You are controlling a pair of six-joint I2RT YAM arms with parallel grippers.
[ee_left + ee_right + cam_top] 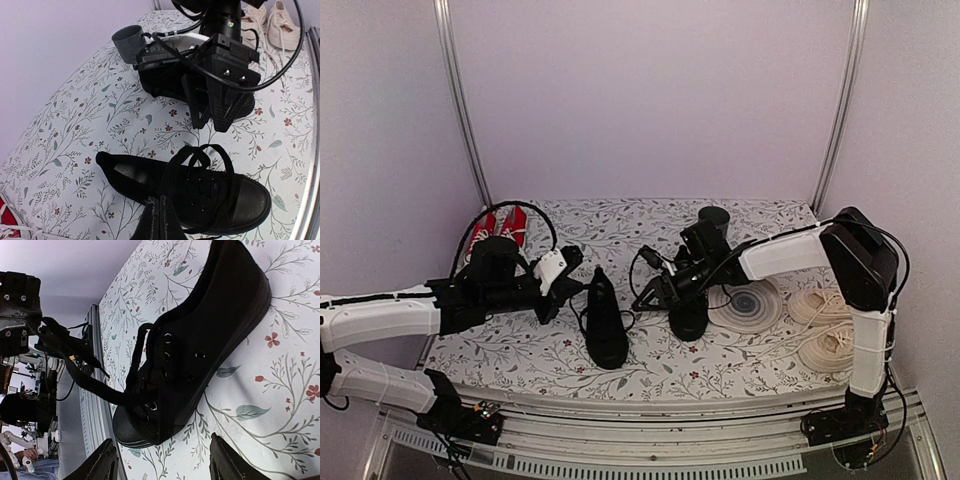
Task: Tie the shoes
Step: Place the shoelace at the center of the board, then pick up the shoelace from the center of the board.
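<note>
At the far left of the counter (650,225) sit small red shoes (495,232); they are out of the way and not part of this job. Next comes the left hand (558,292). It is clenched tight on a black lace (85,382), and the lace runs up from the shoe to it in a slack curve, so I think it is not pulling that lace tight for the knot. The black shoe (603,320) lies in the middle of the counter, toe toward the near edge, between both arms so each can reach it. Just right of it is the right hand (655,292). Its fingers (227,460) are spread wide and hold nothing. It points at the shoe, maybe ready to catch a lace. The other black shoe (689,318) waits under that arm. Cream shoes (825,325) sit far right.
</note>
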